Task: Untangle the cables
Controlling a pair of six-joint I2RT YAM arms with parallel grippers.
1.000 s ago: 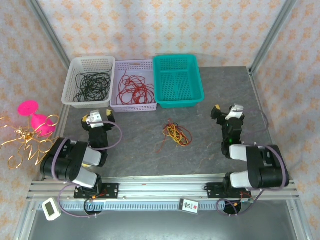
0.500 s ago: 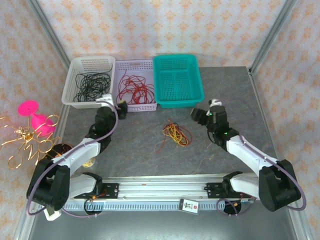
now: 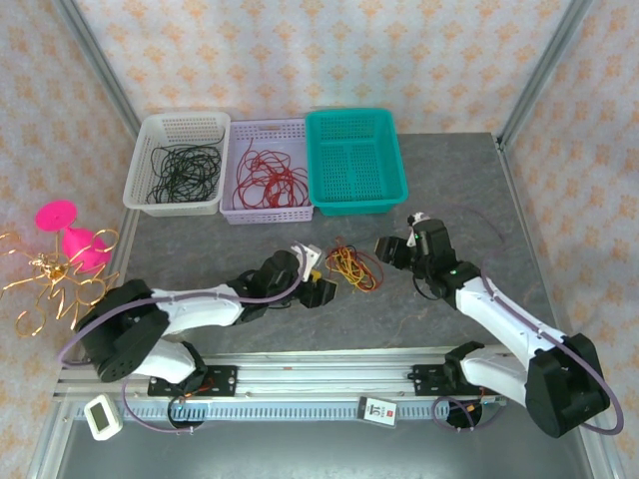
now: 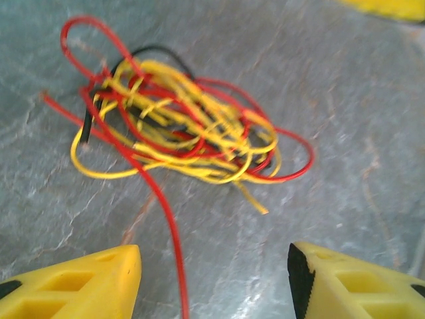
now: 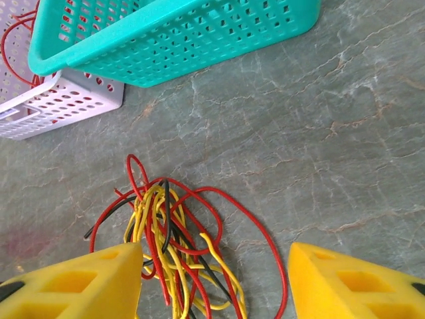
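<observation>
The cables [image 3: 351,267] lie in a loose red and yellow tangle on the grey table, with a black strand mixed in. My left gripper [image 3: 323,272] sits low just left of the bundle, jaws open. In the left wrist view the cables [image 4: 186,133] lie ahead of the left gripper [image 4: 216,282], and one red strand trails back between its yellow fingers [image 4: 86,286]. My right gripper [image 3: 386,250] hangs open just right of the bundle. In the right wrist view the right gripper [image 5: 216,286] is clear of the cables [image 5: 179,246], which lie ahead, toward its left finger.
Three baskets line the back: a white basket [image 3: 165,125] with black wires, a light purple basket [image 3: 262,127] with red wires, and a teal basket [image 3: 359,118], also in the right wrist view [image 5: 153,33]. A pink object [image 3: 70,235] and a golden wire ornament [image 3: 45,284] stand at the left edge.
Both arms have reached in to the bundle. The left gripper swung from near the baskets down to the bundle's left side. Both pairs of jaws stand narrower than a second ago.
</observation>
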